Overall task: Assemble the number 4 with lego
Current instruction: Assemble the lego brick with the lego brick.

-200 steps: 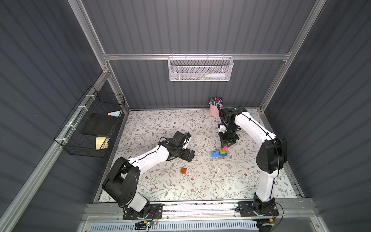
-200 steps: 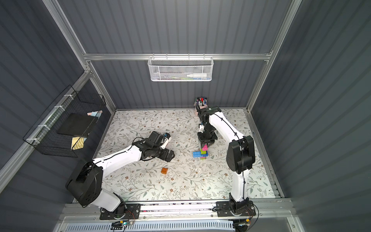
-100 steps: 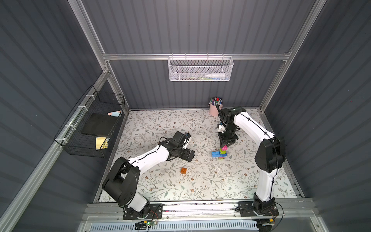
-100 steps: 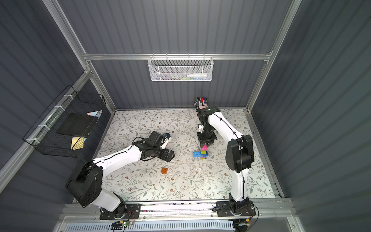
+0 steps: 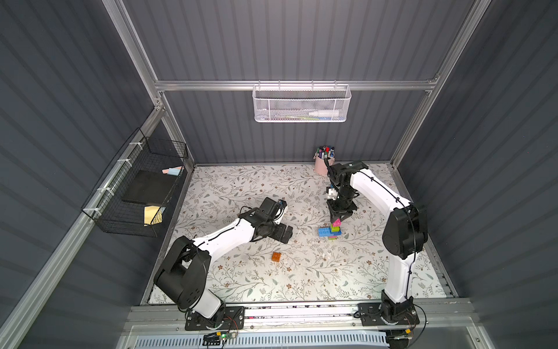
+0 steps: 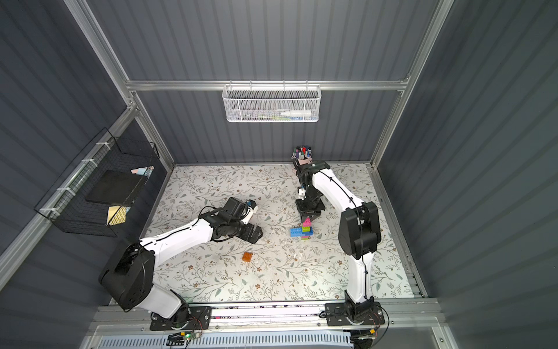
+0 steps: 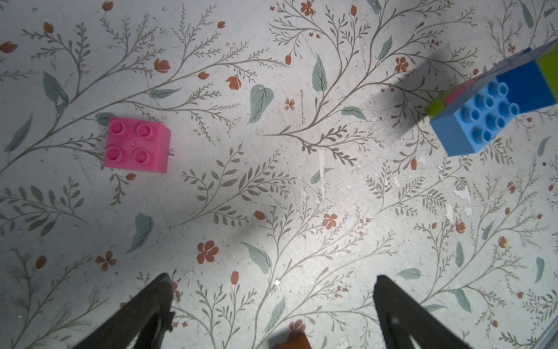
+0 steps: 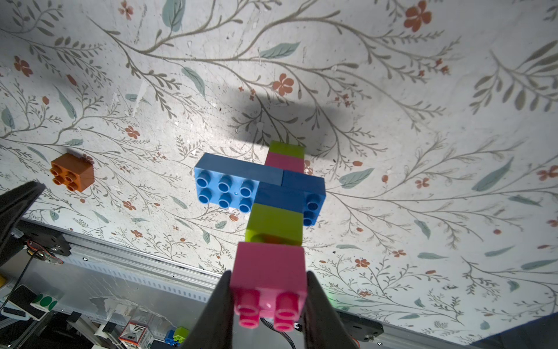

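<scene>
Right gripper [image 5: 340, 218] pinches the top brick [image 8: 268, 266] of the 4 [image 5: 330, 231], likely fitting it onto that upright stack on the mat [image 5: 241, 187]. Left gripper [image 7: 271, 287], spread, hovers beside the 4, seemingly for the loose brick [image 7: 137, 145].

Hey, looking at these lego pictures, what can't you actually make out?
- Left wrist view: orange brick cut off by the picture's edge, only a sliver shows.
- Both top views: loose pink brick not visible, probably behind the left arm.
- In a top view: white mesh basket, contents too small behind the mesh.
</scene>
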{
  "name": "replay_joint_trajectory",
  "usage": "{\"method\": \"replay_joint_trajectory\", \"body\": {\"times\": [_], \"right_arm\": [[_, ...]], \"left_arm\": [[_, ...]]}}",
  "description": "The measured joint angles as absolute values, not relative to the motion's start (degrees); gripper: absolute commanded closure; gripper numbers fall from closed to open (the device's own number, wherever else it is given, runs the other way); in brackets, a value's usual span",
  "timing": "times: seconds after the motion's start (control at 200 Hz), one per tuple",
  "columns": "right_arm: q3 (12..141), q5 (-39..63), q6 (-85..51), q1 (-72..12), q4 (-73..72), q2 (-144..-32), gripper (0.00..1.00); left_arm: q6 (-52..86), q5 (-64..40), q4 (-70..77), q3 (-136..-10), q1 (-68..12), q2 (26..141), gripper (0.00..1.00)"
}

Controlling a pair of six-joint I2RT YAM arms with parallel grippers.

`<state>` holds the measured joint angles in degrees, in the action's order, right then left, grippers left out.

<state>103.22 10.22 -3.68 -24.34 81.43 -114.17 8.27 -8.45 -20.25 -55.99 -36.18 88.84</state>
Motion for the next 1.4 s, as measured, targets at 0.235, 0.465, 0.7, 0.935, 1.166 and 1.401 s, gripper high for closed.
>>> {"method": "replay_joint_trajectory", "body": {"times": [0.235, 0.465, 0.7, 0.935, 1.166, 1.401], "right_arm": [[102.56, 10.20, -3.97, -24.60, 81.52, -114.39, 0.71], [101.91, 9.72, -4.95, -24.82, 81.25, -114.34, 0.71], [100.55, 8.82, -6.42, -25.15, 79.96, -113.25, 0.71], [100.49, 6.13, -6.87, -26.55, 79.66, -112.97, 0.72], [99.11, 5.50, -7.81, -27.00, 78.61, -112.14, 0.72], [96.27, 5.08, -9.67, -27.16, 75.99, -110.63, 0.73]], "left_arm": [[8.29, -8.45, -20.25, -55.99, -36.18, 88.84, 0.00], [8.29, -8.45, -20.25, -55.99, -36.18, 89.34, 0.01], [8.29, -8.45, -20.25, -55.99, -36.18, 89.80, 0.00], [8.29, -8.45, -20.25, -55.99, -36.18, 89.80, 0.01], [8.29, -8.45, -20.25, -55.99, -36.18, 89.80, 0.00], [8.29, -8.43, -20.27, -55.96, -36.18, 89.80, 0.01]]}}
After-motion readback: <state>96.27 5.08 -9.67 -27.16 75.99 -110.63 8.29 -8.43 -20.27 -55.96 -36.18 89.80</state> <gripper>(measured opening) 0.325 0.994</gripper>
